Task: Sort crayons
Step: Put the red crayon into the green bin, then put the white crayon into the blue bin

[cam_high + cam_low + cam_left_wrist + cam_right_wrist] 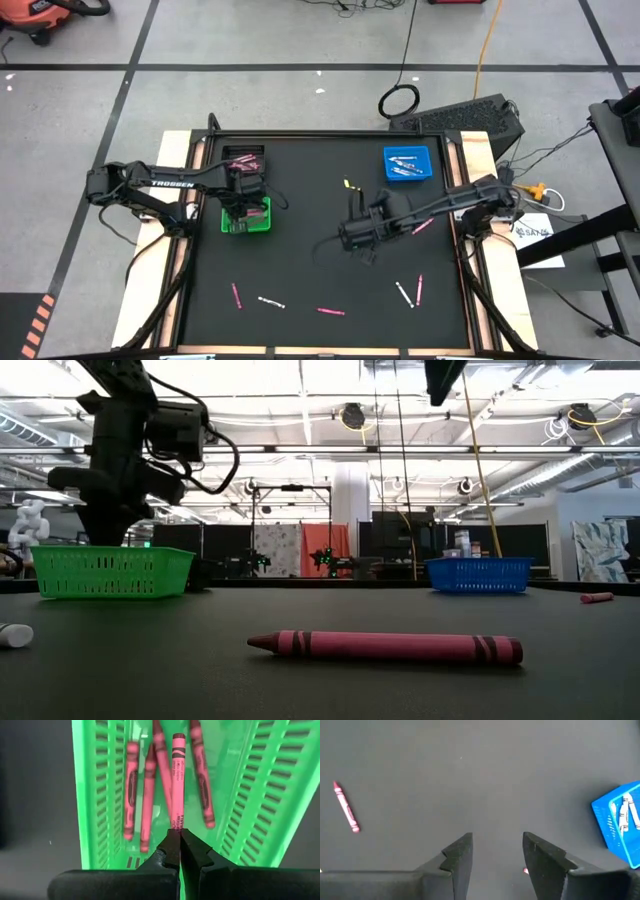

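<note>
My left gripper [179, 832] is over the green tray [262, 222] at the table's left and is shut on a pink crayon [177, 780]. Several pink crayons [131, 790] lie flat on that tray's floor. My right gripper [497, 842] is open and empty over the bare black mat near the table's middle [360, 238]. The blue tray [407, 163] at the far right holds white crayons [626, 815]. Loose pink crayons [331, 311] and white crayons [271, 301] lie flat on the mat toward the near edge. My left gripper pinches one end of the pink crayon [175, 824] between its two fingertips. The crayon sticks out beyond the fingertips, in line with them, over the inside of the green tray. Whether its free end [178, 739] touches the tray, I cannot tell.
A small yellow bit [349, 186] is on my right gripper's fingertip. A dark tray with pink pieces [243, 160] stands behind the green one. One pink crayon [385, 647] lies close before the low camera. Another pink crayon [423, 226] lies right of my right gripper.
</note>
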You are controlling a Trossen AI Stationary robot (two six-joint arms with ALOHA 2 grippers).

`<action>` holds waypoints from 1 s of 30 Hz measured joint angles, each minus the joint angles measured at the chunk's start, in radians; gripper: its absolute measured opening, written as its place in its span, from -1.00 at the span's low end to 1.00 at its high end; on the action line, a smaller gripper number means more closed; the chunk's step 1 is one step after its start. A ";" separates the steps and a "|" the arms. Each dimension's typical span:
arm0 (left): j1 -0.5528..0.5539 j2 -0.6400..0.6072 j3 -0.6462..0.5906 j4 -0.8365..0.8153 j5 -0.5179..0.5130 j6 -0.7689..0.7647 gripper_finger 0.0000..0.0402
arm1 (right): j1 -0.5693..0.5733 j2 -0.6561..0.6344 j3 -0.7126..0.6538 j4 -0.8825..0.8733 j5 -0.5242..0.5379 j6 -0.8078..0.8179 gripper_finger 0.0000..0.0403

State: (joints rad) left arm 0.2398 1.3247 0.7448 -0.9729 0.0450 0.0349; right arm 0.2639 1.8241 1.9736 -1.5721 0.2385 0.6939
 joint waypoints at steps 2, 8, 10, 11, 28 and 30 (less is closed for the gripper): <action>0.000 0.000 0.000 0.017 -0.002 -0.004 -1.00 | 0.008 -0.003 -0.001 0.001 0.019 0.002 -0.22; 0.001 0.000 0.000 0.009 -0.040 -0.003 -1.00 | 0.027 -0.020 -0.001 0.001 0.084 0.027 -0.22; 0.001 0.001 0.000 0.003 -0.028 0.001 -1.00 | 0.035 -0.033 -0.001 0.001 0.114 0.041 -0.22; 0.001 0.001 0.000 -0.001 -0.018 0.011 -1.00 | 0.039 -0.038 -0.001 0.001 0.131 0.052 -0.22; 0.002 0.001 0.001 -0.053 -0.043 0.004 -0.57 | 0.133 -0.054 -0.001 0.001 0.177 0.199 -0.22; 0.002 0.001 0.001 -0.051 -0.069 0.000 -0.56 | 0.153 -0.054 -0.002 0.001 0.175 0.240 -0.22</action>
State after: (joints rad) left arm 0.2417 1.3254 0.7460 -1.0241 -0.0241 0.0346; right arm 0.4164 1.7702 1.9720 -1.5711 0.4133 0.9341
